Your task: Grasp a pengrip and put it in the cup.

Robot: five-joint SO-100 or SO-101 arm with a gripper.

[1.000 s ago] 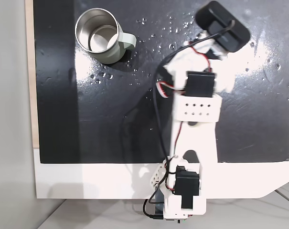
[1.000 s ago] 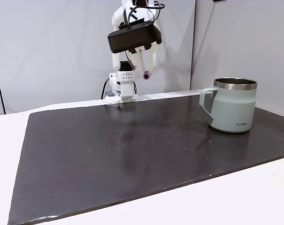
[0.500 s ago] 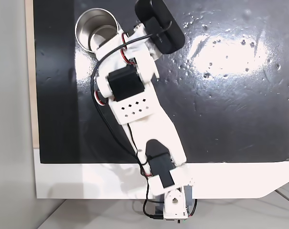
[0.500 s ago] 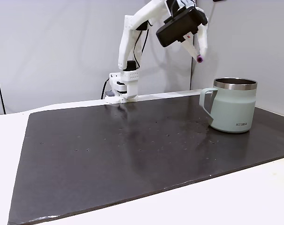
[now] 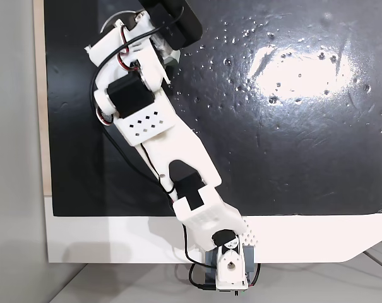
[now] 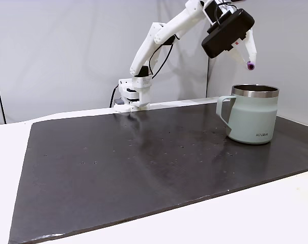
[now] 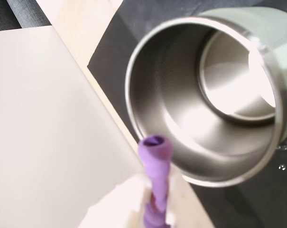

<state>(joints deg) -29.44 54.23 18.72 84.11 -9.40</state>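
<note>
gripper (image 6: 248,60): jaws closed on the pengrip (image 6: 251,65), held high above the cup's (image 6: 255,121) rim, cup far right on the mat (image 6: 143,168). wrist view: pengrip (image 7: 155,156) at near rim edge; carry further over the opening, lower, then release.

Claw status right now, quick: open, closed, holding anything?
Claw: closed on the purple pen grip, held above the mug.

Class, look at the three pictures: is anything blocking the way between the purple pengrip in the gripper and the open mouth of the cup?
Nothing visible does. The pengrip hangs in the gripper above the cup, whose steel interior looks empty.
</note>
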